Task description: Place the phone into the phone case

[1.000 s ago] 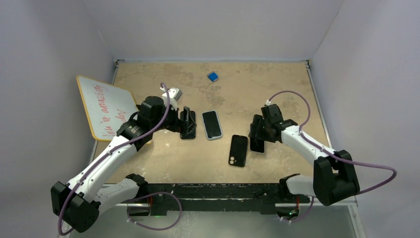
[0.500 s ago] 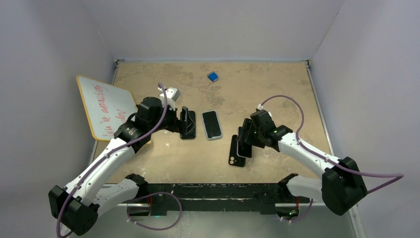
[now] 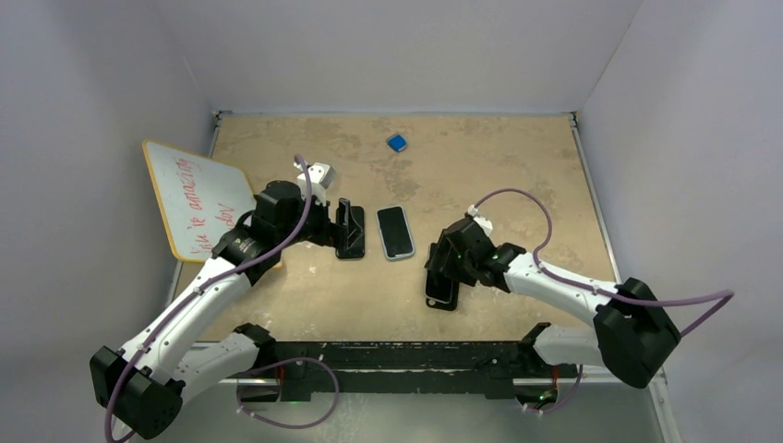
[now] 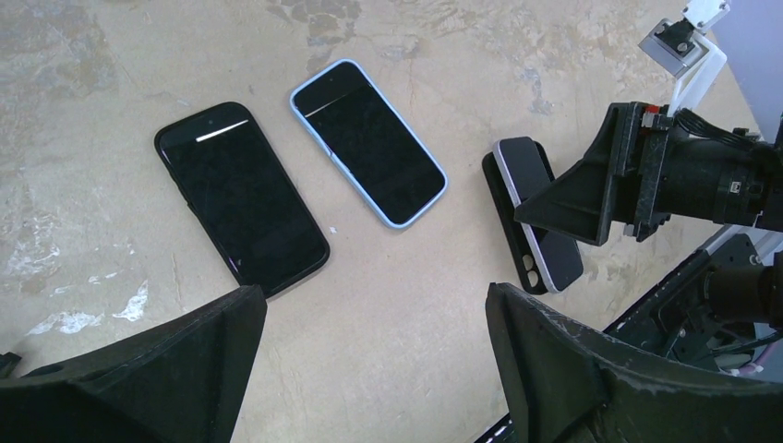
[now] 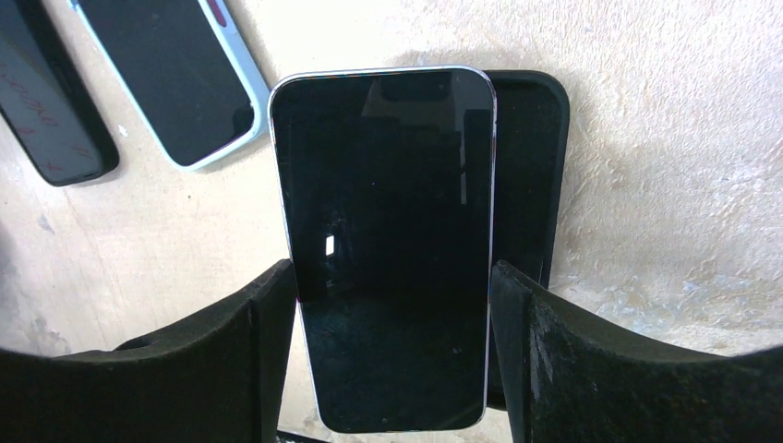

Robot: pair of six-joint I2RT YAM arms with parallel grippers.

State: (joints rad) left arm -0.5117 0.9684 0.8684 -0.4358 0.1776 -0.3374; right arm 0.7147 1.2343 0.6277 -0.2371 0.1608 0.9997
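My right gripper (image 3: 450,263) is shut on the phone (image 5: 383,240), a dark-screened phone with a silver rim, gripped by its long edges. It holds the phone just above the empty black phone case (image 5: 528,157), screen up and shifted a little to the case's left. In the top view the case (image 3: 440,296) lies on the table near the front middle, partly hidden by the gripper. The left wrist view shows the phone (image 4: 537,208) tilted over the case (image 4: 506,210). My left gripper (image 4: 369,369) is open and empty, hovering near a black cased phone (image 3: 352,233).
A phone in a light blue case (image 3: 395,232) lies beside the black cased phone (image 4: 242,210), left of my right gripper. A whiteboard with red writing (image 3: 196,198) sits at the left edge. A small blue object (image 3: 397,142) lies at the back.
My right gripper has moved left and toward the front with the phone, from beside the black case to over it. The left arm has barely moved.
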